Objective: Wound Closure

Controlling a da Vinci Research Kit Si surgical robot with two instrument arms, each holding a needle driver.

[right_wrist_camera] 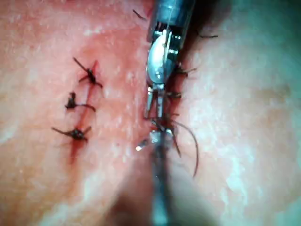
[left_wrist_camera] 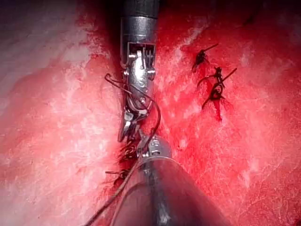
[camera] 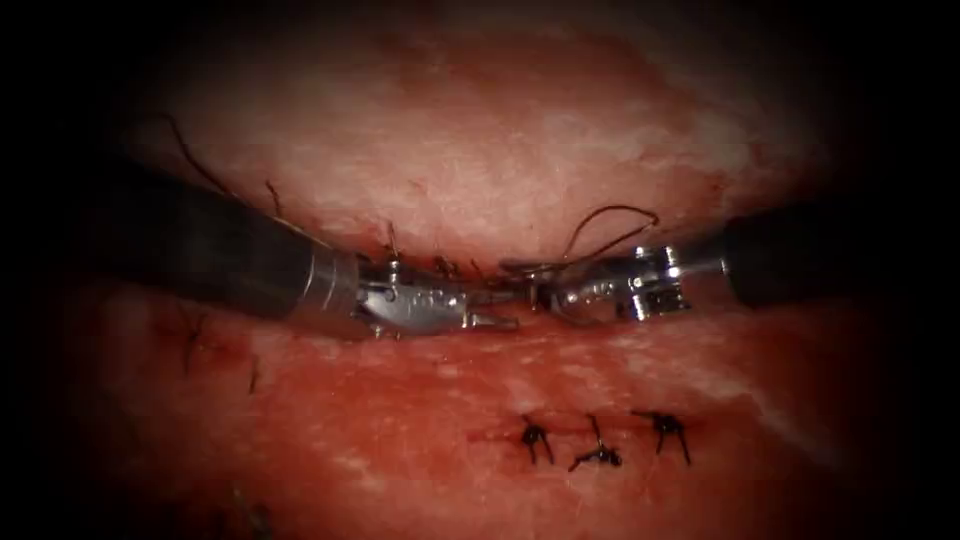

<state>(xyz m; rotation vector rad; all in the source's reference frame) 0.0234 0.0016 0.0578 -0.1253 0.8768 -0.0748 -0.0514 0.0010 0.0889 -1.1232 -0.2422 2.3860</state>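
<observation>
Two needle drivers meet tip to tip over a horizontal cut (camera: 440,268) in the tissue (camera: 480,140), mid-frame. The left tool (camera: 497,321), entering from the left, has jaws slightly parted, holding nothing visible. The right tool (camera: 540,295) has thread (camera: 610,225) looping above it; its grip is unclear. No needle is discernible. Three knotted stitches (camera: 598,440) sit lower right.

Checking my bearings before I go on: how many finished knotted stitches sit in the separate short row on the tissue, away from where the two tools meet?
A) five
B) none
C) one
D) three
D: the endoscope view shows three dark knotted stitches in a row on the tissue, apart from the left tool and right tool meeting at the cut.
</observation>
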